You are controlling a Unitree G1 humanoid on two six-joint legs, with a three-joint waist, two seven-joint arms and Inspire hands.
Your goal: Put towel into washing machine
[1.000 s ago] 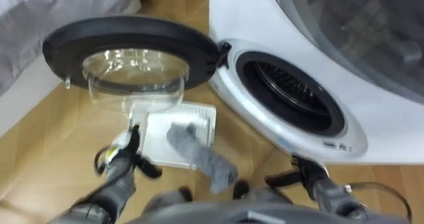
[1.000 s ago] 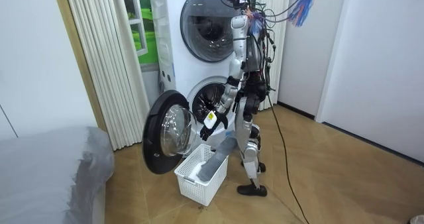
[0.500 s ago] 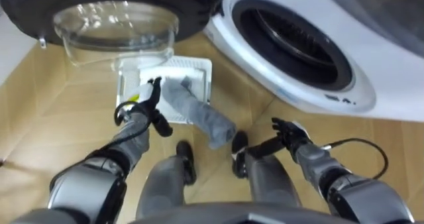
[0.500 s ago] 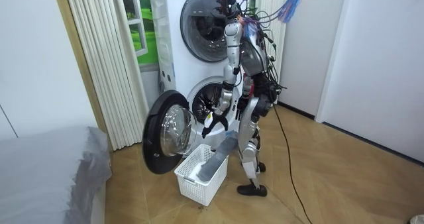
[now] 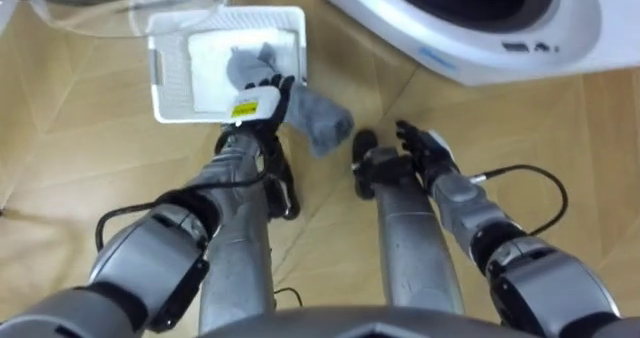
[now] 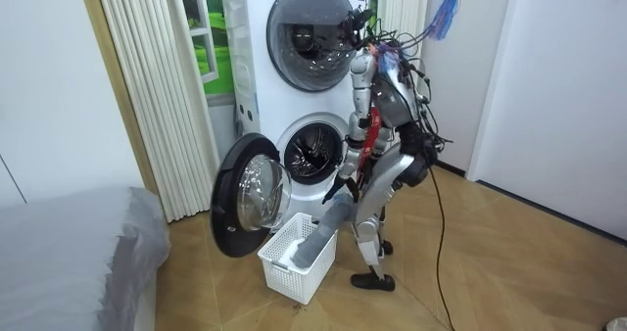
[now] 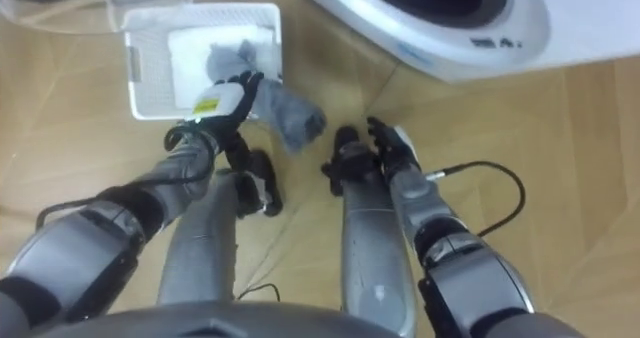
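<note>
Left hand has its fingers stretched out flat, not curled, lying over the towel at the basket rim; real contact is hard to make out, and the fingertips blur into the grey cloth. Right hand is spread and empty, low by the robot's knee. The towel is grey, soft and lumpy, one end bunched inside the basket, the other draped over the near right corner and sticking out clear of the floor. The basket is white plastic, rectangular, with slotted walls, and sits on wood parquet. Beyond it is the washer, white and glossy with a round opening, its drum cut off at the top edge. The door is open, only the bottom of its clear glass bowl showing. In the room view the robot stands bent forward at the lower machine, with the basket at its feet and its hands too small to read.
</note>
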